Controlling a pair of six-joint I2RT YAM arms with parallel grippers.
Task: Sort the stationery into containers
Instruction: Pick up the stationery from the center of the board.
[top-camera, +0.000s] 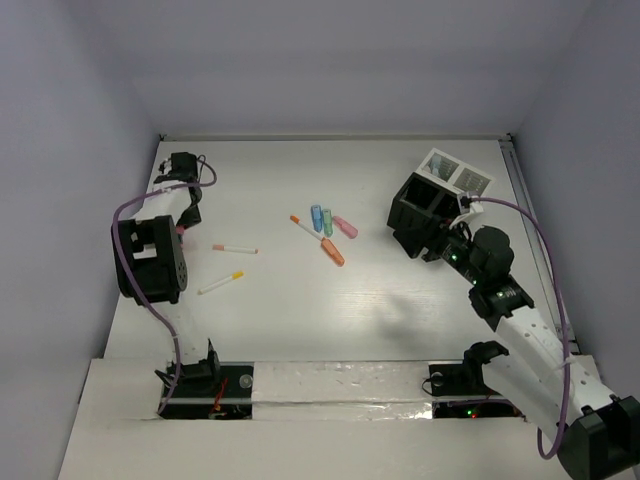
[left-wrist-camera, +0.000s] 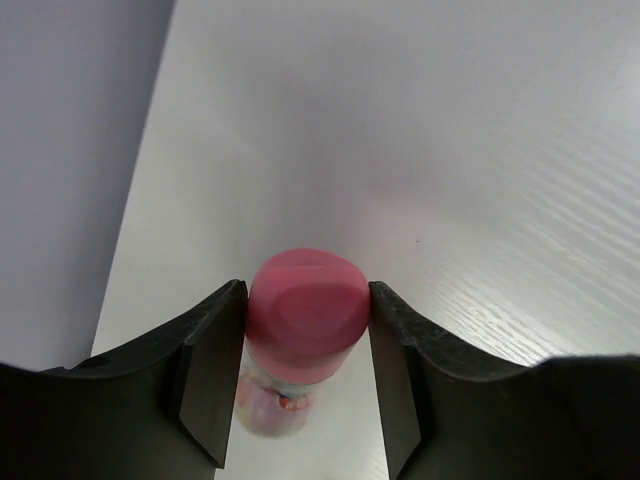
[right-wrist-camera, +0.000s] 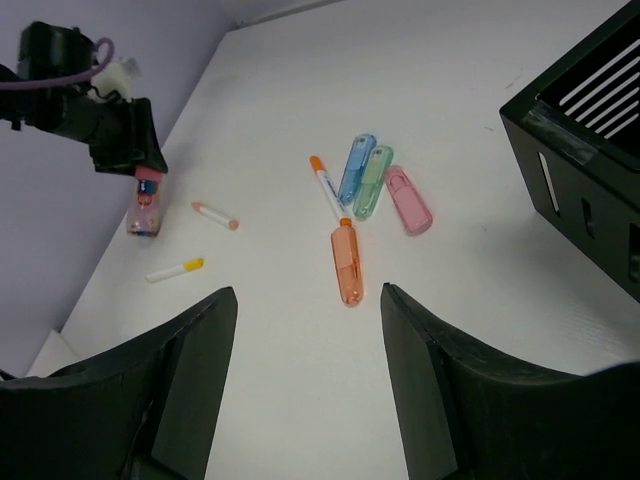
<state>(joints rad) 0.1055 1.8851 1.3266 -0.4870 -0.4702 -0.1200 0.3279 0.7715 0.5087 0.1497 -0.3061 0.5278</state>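
Observation:
My left gripper (left-wrist-camera: 307, 292) is shut on a pink-capped cylinder (left-wrist-camera: 305, 330) that stands upright on the table at the far left (top-camera: 180, 229); it also shows in the right wrist view (right-wrist-camera: 146, 205). An orange marker (top-camera: 333, 252), blue (top-camera: 316, 216), green (top-camera: 327, 221) and pink (top-camera: 345, 226) markers and an orange-capped white pen (top-camera: 303, 227) lie mid-table. Two thin white pens (top-camera: 235, 248) (top-camera: 221, 283) lie further left. My right gripper (right-wrist-camera: 308, 300) is open and empty, next to the black box (top-camera: 420, 205) with its white tray (top-camera: 455, 172).
The black box's corner (right-wrist-camera: 590, 150) fills the right of the right wrist view. Walls enclose the table on the left, back and right. The left arm's purple cable (top-camera: 130, 215) loops beside the left wall.

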